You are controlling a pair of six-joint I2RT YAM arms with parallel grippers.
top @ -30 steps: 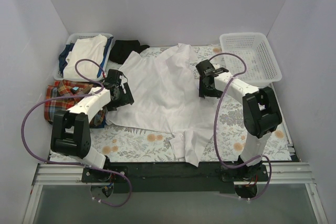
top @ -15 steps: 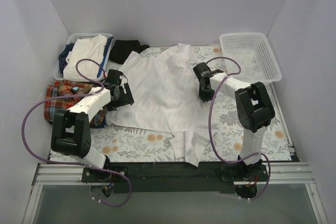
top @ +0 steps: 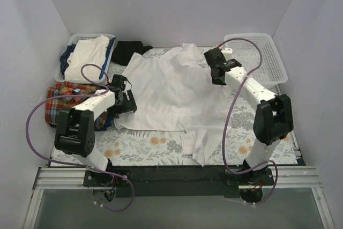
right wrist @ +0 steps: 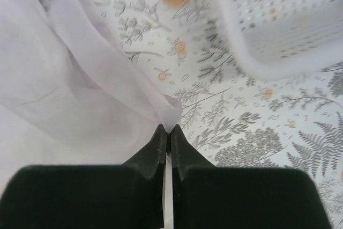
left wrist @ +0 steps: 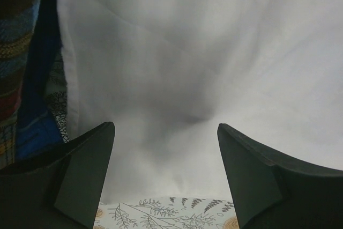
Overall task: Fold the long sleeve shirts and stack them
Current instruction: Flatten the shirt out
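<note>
The white shirt (top: 171, 95) lies spread over the middle of the table. My right gripper (top: 217, 78) is at the shirt's far right edge, beside the empty basket. In the right wrist view it (right wrist: 167, 130) is shut, with a fold of the thin white shirt (right wrist: 80, 79) pinched at its tips and raised off the cloth. My left gripper (top: 127, 104) hovers over the shirt's left edge. In the left wrist view it (left wrist: 165, 126) stands open, the white shirt (left wrist: 187, 52) spread beneath it. The plaid shirt (top: 64, 97) lies crumpled at the left, its edge (left wrist: 16, 79) showing beside the left finger.
An empty white basket (top: 257, 57) (right wrist: 289, 14) stands at the back right, close to the right gripper. A second basket (top: 88, 54) with folded clothes sits at the back left, a small black garment (top: 128, 51) beside it. A floral tablecloth (top: 144, 143) covers the table.
My right gripper has shut on the white shirt's right edge and carried it up and toward the back right. The left arm has shifted only slightly and stays open.
</note>
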